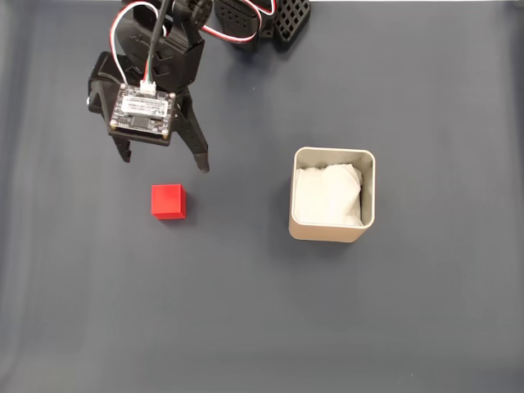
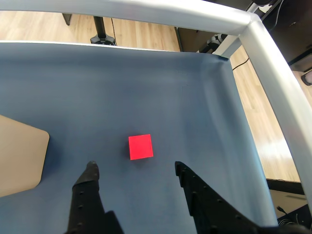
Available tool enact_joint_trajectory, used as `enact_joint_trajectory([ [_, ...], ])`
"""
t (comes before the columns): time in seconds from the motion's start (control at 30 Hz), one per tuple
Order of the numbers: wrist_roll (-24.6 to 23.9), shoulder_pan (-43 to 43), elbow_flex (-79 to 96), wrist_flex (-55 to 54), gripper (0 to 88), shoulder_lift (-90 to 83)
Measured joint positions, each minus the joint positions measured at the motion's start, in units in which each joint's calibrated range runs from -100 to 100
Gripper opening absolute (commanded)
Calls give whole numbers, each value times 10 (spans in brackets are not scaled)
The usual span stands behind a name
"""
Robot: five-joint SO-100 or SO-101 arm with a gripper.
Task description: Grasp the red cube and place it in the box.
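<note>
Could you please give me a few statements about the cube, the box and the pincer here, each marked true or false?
1. The red cube lies on the mat, outside the box. True.
2. The pincer is shut on the cube. False: it is open and apart from the cube.
3. The box holds a white lining. True.
4. In the fixed view the cube lies right of the box. False: it lies left of it.
</note>
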Motion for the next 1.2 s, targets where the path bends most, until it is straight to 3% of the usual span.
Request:
enact_joint_trajectory([
  [1.2,-20,-39,58,-167,410,131],
])
